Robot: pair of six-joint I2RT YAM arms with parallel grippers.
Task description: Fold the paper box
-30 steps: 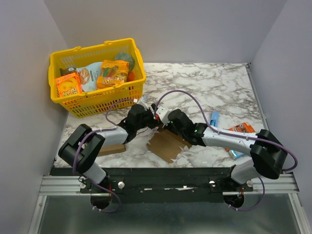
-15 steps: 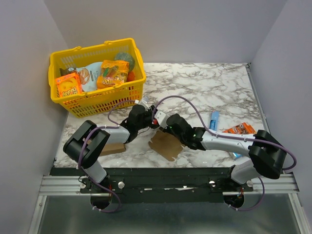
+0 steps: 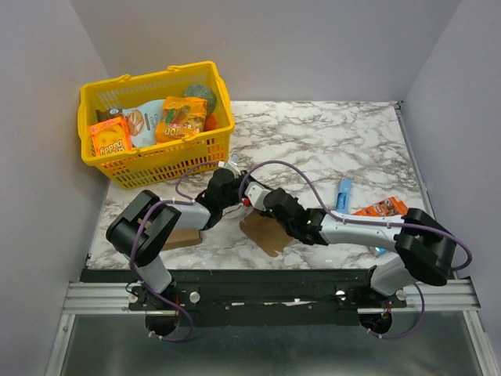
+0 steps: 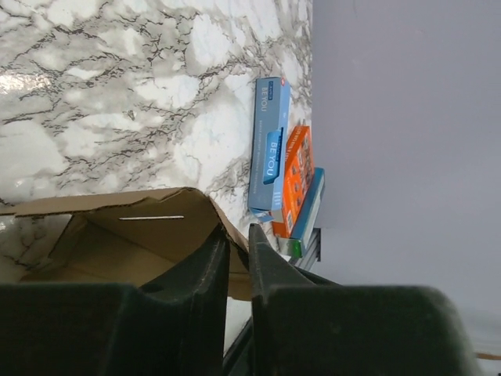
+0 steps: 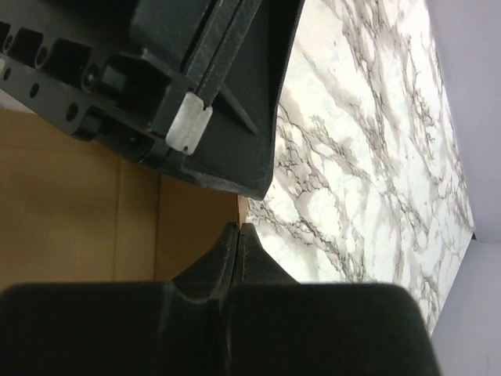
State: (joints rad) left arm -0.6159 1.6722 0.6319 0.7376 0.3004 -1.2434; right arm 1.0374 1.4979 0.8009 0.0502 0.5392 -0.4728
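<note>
The paper box (image 3: 268, 233) is a brown creased cardboard piece lying on the marble table in front of the arms, partly folded up. In the left wrist view its raised flap (image 4: 149, 227) curves down between the two black fingers. My left gripper (image 3: 238, 193) (image 4: 239, 236) is closed narrowly around that flap's edge. At the box's upper edge my right gripper (image 3: 257, 205) (image 5: 238, 229) has its tips pressed together on a thin cardboard edge (image 5: 196, 227). The left gripper's black body (image 5: 203, 86) sits just above those tips.
A yellow basket (image 3: 100, 166) full of groceries stands at the back left. A flat brown cardboard rectangle (image 3: 180, 238) lies under the left arm. A blue packet (image 3: 344, 190) and an orange packet (image 3: 384, 207) lie at the right, near the right arm.
The left jaws have closed from wide to narrow around the flap. The left gripper has shifted slightly, and the box still lies about where it was.
</note>
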